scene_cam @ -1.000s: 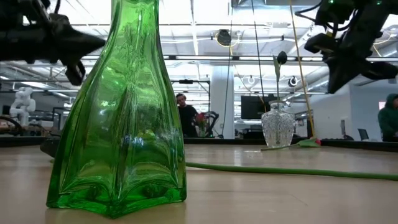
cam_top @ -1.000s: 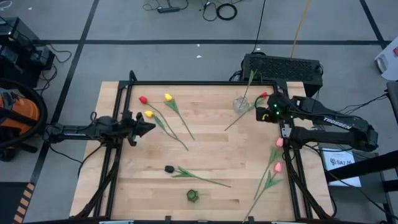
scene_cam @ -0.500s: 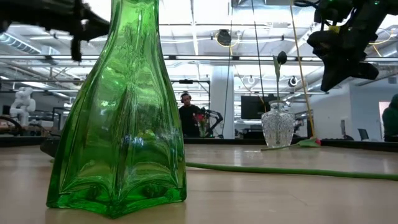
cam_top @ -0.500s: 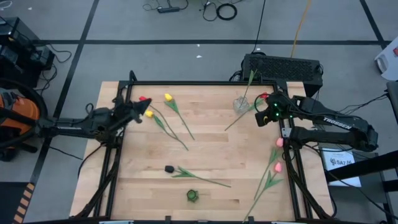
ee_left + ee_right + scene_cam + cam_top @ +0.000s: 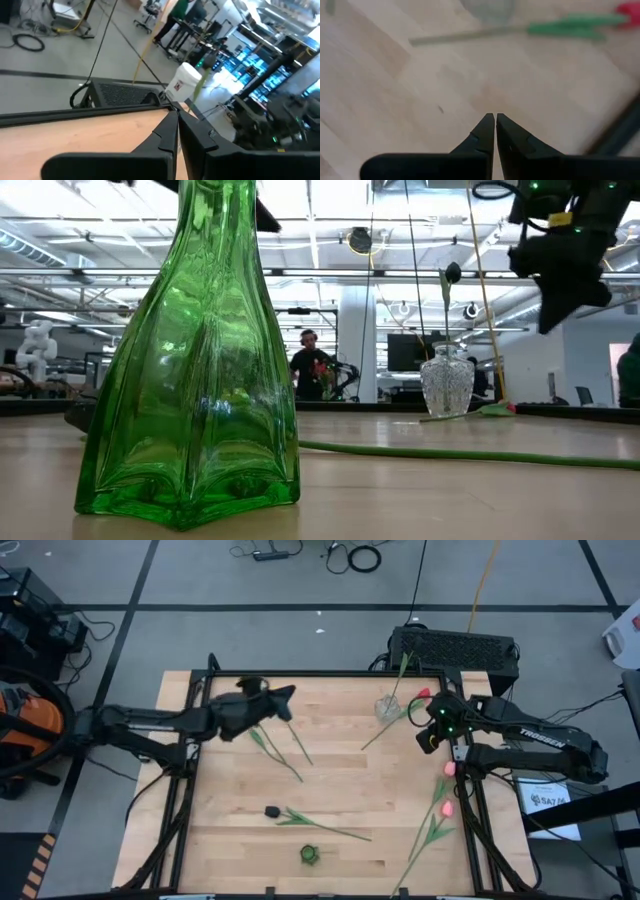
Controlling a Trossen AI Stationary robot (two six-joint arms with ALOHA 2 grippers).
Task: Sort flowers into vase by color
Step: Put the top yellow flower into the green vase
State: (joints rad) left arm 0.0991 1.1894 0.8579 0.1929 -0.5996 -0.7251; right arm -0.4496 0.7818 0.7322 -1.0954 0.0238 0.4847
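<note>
Tulips lie flat on the wooden table. A red one (image 5: 423, 694) rests beside the clear vase (image 5: 387, 707), which holds a dark-headed stem (image 5: 403, 666). Two pink ones (image 5: 449, 769) lie by the right edge, and a black one (image 5: 271, 811) near the green vase (image 5: 310, 855). My left arm hides the red and yellow heads at the far left; only their stems (image 5: 283, 745) show. My left gripper (image 5: 290, 692) is shut above the far edge (image 5: 177, 120). My right gripper (image 5: 425, 742) is shut (image 5: 495, 120) above bare wood near the red tulip (image 5: 625, 9).
The green vase (image 5: 190, 360) stands close to the near edge and the clear vase (image 5: 447, 380) at the far side. A black frame (image 5: 330, 673) borders the table. Bare wood lies in the middle (image 5: 350, 780). A person (image 5: 305, 365) stands in the room beyond.
My left gripper has swung from the table's left edge toward the far edge and rightward, rising, and now reaches over the red and yellow tulip heads. My right gripper has shifted slightly toward the near edge and tipped further downward. No flower has moved.
</note>
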